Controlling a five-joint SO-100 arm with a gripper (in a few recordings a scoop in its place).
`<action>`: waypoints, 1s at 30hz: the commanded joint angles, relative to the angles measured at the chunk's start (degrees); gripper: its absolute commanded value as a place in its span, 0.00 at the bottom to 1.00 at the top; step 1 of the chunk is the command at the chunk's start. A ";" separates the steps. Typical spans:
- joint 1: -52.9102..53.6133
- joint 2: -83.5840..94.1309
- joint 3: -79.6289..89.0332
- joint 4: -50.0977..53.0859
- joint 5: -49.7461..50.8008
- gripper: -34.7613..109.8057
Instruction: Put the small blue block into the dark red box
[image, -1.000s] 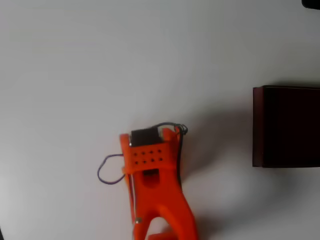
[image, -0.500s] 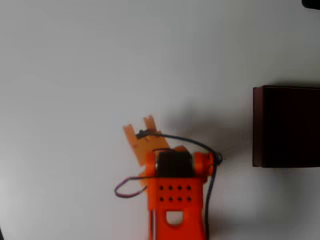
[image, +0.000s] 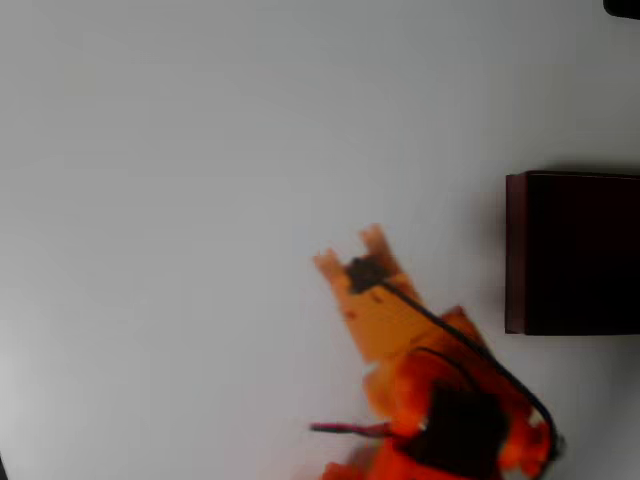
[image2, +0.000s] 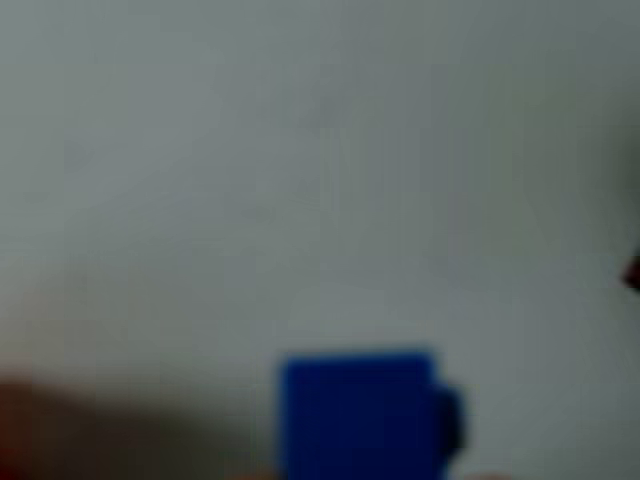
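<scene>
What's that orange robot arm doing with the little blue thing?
The orange arm's end effector is over the white table, to the left of the dark red box in the overhead view. The wrist view, though blurry, shows the small blue block right at the bottom edge, close to the camera, so the arm seems to be carrying it. The block is not in the box yet. I can't be sure from these pictures how firmly it is gripped.
</scene>
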 joint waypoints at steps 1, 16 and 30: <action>7.56 3.16 -5.45 1.23 -6.24 0.24; 24.79 -17.58 -13.89 -21.62 -17.93 0.24; 23.73 -47.90 -30.85 -22.76 -21.18 0.39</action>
